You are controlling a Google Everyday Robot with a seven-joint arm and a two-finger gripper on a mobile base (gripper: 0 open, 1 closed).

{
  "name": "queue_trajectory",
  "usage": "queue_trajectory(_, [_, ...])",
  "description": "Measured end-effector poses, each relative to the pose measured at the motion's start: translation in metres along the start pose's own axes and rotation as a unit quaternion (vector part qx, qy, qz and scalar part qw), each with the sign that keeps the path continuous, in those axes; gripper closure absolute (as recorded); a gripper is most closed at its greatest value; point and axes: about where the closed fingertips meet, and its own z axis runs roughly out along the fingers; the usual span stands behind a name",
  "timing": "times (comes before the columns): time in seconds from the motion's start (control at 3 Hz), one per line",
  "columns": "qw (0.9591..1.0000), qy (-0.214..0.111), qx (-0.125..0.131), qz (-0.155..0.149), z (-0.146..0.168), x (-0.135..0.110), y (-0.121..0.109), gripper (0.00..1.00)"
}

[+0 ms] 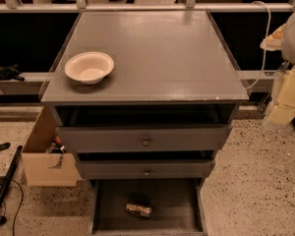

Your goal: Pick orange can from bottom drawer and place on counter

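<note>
The orange can [138, 210] lies on its side near the front middle of the open bottom drawer [173, 204], a dark grey tray at the foot of the cabinet. The counter [157, 53] is the broad grey cabinet top above it. My gripper [285, 58] shows only as pale, blurred shapes at the right edge of the camera view, level with the counter's right side and far above and to the right of the can. It holds nothing that I can see.
A cream-white bowl [89, 67] stands on the counter's front left. Two shallower drawers with round knobs [146, 142] are partly pulled out above the bottom drawer. A cardboard box [48, 162] and a black pole [5, 186] are on the floor at left.
</note>
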Motion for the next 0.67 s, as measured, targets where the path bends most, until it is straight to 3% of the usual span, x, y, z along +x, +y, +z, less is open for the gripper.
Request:
queue_trajectory(0.33, [1.0000,0.000,0.000,0.000,0.000,0.000,0.000,0.00])
queue_trajectory(0.67, [0.9987,-0.042,-0.008,0.027,0.017,0.002,0.006,0.00])
